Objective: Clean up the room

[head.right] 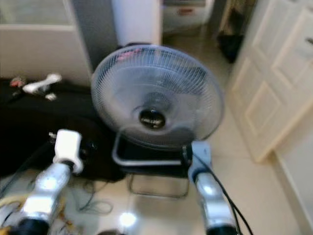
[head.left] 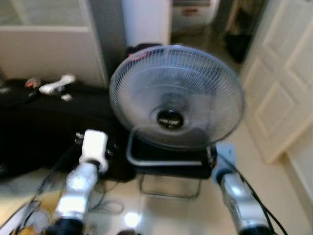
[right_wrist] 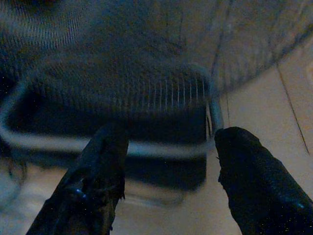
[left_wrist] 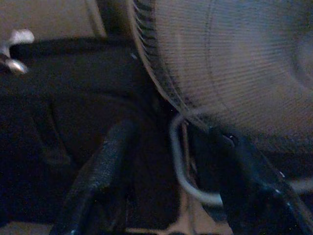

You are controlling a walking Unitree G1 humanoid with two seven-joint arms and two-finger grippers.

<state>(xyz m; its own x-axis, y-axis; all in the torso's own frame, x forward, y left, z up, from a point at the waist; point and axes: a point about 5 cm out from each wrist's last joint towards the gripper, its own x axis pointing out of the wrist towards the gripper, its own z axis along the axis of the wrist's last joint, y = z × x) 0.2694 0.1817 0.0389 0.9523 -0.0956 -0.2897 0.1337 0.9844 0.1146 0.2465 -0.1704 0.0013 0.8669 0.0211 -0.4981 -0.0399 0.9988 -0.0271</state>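
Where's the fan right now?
The fan stands centre of the head views, between the left gripper and right gripper, beside the black couch on its left, with a white door on its right.

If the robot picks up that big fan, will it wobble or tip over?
Probably a bit. The fan has a wide round cage sitting high above a small black base, so it looks top-heavy and could tip. Its thin wire grille may bend if squeezed. The grey tube frame looks stiff, likely a safer hold.
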